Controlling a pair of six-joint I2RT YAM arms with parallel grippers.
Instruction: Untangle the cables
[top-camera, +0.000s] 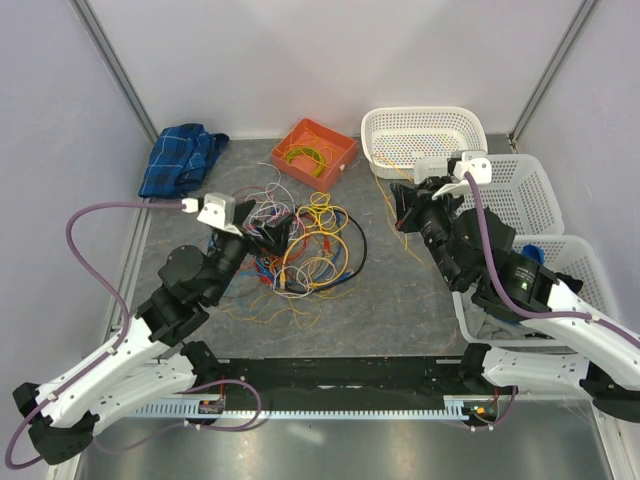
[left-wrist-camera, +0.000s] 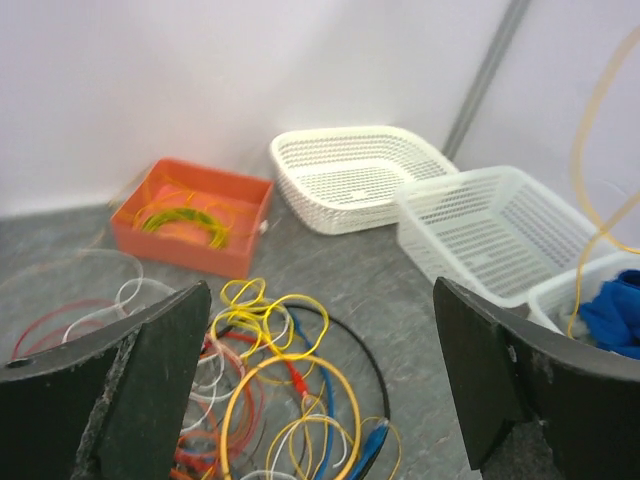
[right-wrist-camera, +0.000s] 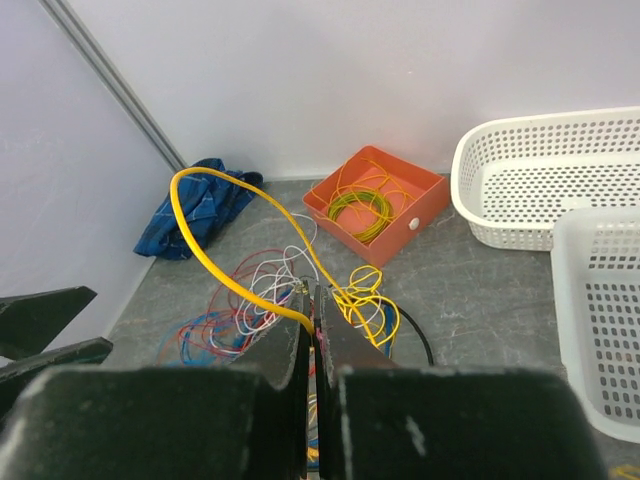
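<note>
Item: cables (top-camera: 312, 250), multicoloured, tangled. The heap is lying on the grey table (top-camera: 400, 315) left of centre, its yellow, red, blue, white and black strands crossing one another. A separate yellow-green coil (top-camera: 305, 157) is sitting in the orange box (top-camera: 345, 162) behind it. Left gripper (left-wrist-camera: 320, 300): fingers are standing spread wide and grasping nothing, hanging well above the left part of the heap. Right gripper (right-wrist-camera: 312, 296): fingers are clenched together on a single yellow cable (right-wrist-camera: 178, 205), lifted clear of the table to the right of the heap. Orientation: the held strand is leaving the jaws leftward, arching up and over, then dropping freely over bare table, clear of the heap. Its long axis is therefore running roughly downward beside the right gripper, apart from the tangle, curved rather than taut. Its far end is hanging free, clear of the other yellow loops. The heap itself is sprawling roughly round, with no single axis. Step in hand, as judged: holding up this one strand, already free of the heap. Doing it well is likely calling for a slow move away from the heap, the strand kept clear of the other loops. Also present: three white perforated baskets (top-camera: 425, 113) on the right, and a blue cloth (top-camera: 180, 160) at the far left.
</note>
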